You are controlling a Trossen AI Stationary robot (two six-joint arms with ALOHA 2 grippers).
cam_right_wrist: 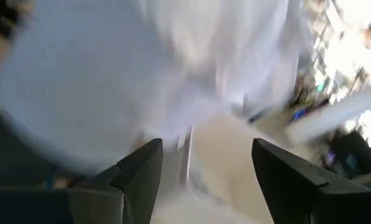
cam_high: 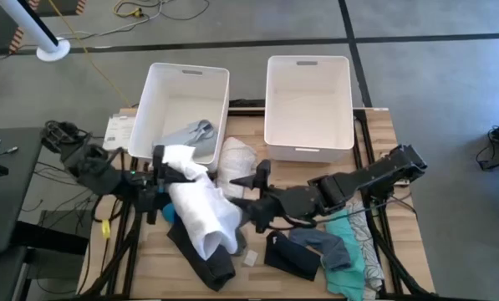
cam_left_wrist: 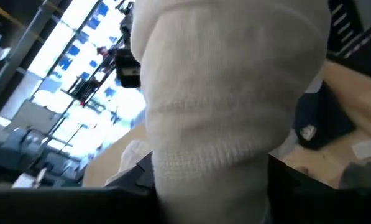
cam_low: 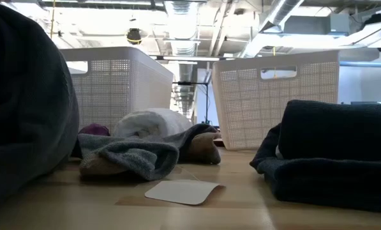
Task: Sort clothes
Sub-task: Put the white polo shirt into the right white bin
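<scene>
The left hand is clamped on a white garment, held up off the counter just in front of the left bin, which holds a grey garment; the right hand stands spread, nothing between its fingers, beside the hanging white cloth; dark, blue and teal garments lie beneath the right arm, another white one before the bins.

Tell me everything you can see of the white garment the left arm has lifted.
The white garment looks like soft ribbed knit, long and crumpled. Its upper end is bunched in the left end effector, just in front of the left bin; the rest hangs in the air, its lower end above a dark garment. The right end effector, open, hovers beside it.
</scene>
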